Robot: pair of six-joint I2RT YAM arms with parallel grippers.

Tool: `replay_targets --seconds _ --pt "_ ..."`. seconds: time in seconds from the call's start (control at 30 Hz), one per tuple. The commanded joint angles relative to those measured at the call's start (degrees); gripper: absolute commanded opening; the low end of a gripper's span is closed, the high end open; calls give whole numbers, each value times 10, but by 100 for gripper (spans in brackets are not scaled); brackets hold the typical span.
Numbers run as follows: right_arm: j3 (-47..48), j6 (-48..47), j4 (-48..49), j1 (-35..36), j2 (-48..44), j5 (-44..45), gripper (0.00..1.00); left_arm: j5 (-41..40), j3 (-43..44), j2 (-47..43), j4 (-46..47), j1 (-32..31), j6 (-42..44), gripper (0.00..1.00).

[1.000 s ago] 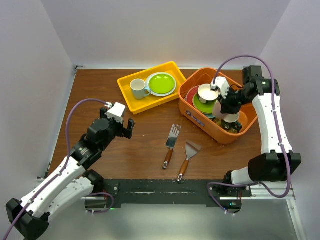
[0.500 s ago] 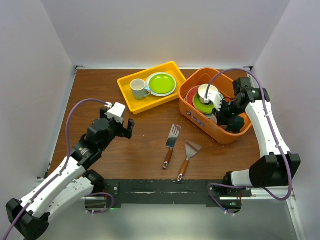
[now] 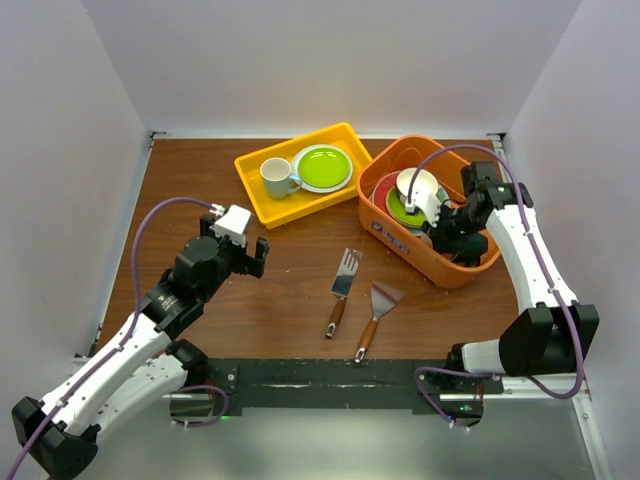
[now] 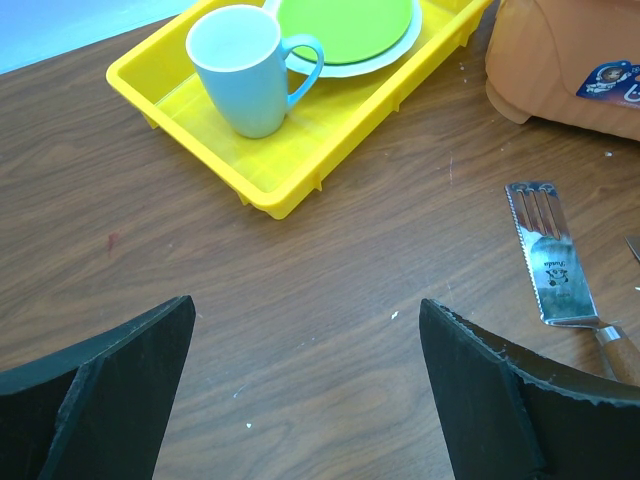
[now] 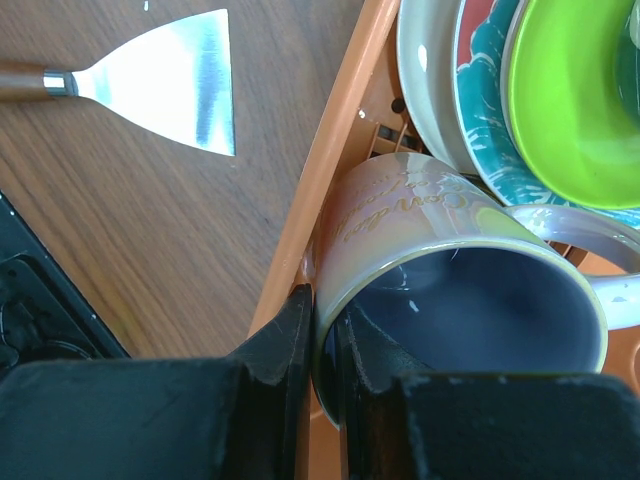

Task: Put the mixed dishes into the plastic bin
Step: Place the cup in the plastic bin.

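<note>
The orange plastic bin stands at the right of the table. Inside it lie stacked plates with a small white bowl on top. My right gripper is down in the bin's near right corner, shut on the rim of a mug, pale peach outside and dark inside. One finger is inside the rim, the other outside against the bin wall. A lime plate, a teal patterned plate and a cream plate lie beside the mug. My left gripper hangs open over bare wood.
A yellow tray at the back holds a white mug with a pale-blue handle and a lime green plate. Two wooden-handled spatulas lie on the table in front of the bin.
My right gripper has come down and toward the bin's near right corner with the mug, from above the plates to inside the bin. The left arm has not moved.
</note>
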Motion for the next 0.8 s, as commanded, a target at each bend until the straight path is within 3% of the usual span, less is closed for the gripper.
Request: replay_targets --seconds 0.0,0.53,0.77 --pt "21 7 4 5 -31 6 0 4 1 -4 24 3 3 100" --pt "185 96 30 5 -22 41 0 4 1 -7 24 3 2 100" --pt "198 146 73 4 -1 64 0 3 1 -8 24 4 2 100"
